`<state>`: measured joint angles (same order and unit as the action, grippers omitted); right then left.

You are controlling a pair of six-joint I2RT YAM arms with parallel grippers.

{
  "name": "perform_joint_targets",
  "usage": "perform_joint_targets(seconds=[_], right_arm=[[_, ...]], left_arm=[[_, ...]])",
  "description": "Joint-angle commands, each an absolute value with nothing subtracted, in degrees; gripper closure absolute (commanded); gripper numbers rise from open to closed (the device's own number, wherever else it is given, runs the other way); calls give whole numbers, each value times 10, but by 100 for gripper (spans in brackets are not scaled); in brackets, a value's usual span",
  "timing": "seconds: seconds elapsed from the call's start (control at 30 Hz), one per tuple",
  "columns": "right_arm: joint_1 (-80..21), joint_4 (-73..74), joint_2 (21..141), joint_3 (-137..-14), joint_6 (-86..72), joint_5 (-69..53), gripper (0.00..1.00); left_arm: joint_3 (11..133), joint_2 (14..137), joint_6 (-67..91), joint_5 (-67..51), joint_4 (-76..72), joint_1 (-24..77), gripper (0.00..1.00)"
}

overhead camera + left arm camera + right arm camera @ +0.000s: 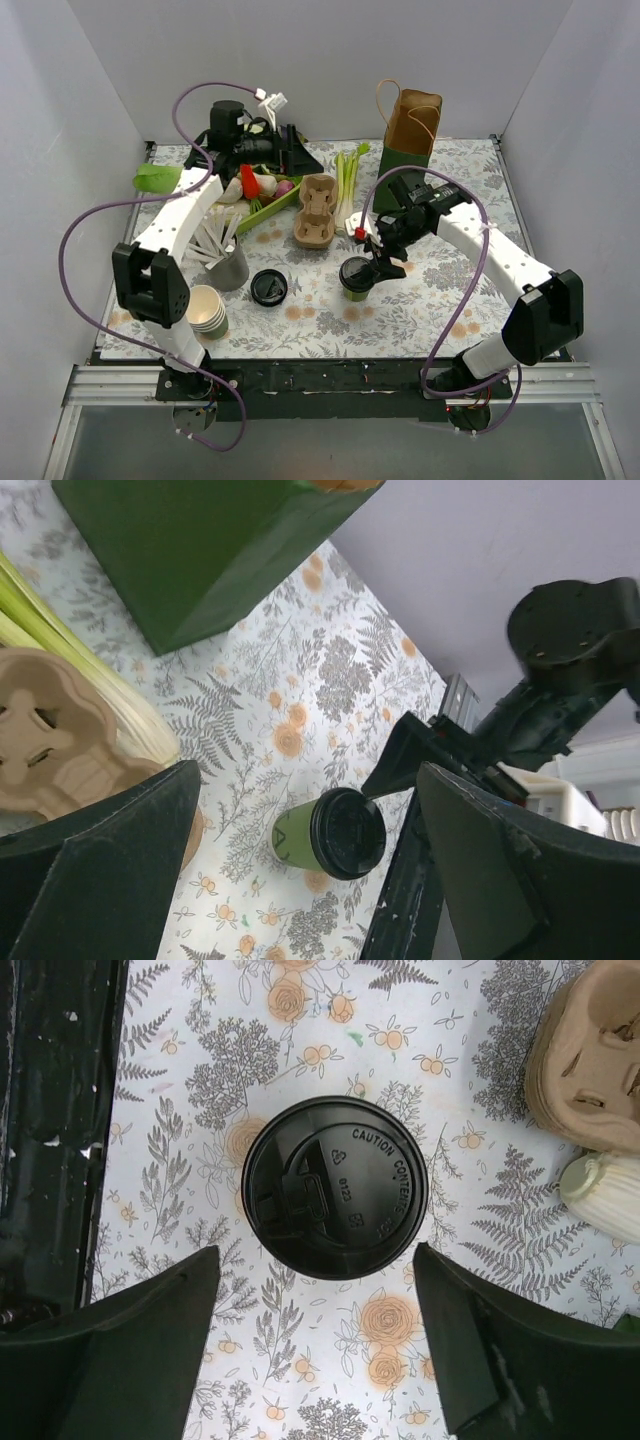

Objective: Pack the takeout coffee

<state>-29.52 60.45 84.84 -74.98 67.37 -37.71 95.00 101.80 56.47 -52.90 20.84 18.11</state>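
Two wide-spread fingers of our right pincer [317, 1260] flank the small light green, black-lidded paper cup [335, 1188] centred between them; we should lower squarely and squeeze gently.

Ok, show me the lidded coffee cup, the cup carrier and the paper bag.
lidded coffee cup [335, 1188]: right wrist view, centre of its black lid.
cup carrier [315, 212]: top external view, middle of the tray.
paper bag [406, 165]: top external view, green lower part.
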Motion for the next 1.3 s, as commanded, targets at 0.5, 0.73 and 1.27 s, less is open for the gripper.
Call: perform_joint_targets(seconds=[0.5,0.73,1.27], right_arm=[[-396,521,905,-783,565,-303,2],[-396,515,916,-776,549,-273,2],[-403,553,907,-823,550,-307,2]], left_arm=[[904,866,461,-427,272,207,5],[883,856,463,-430,267,207,5],[868,860,479,-450,255,206,5]])
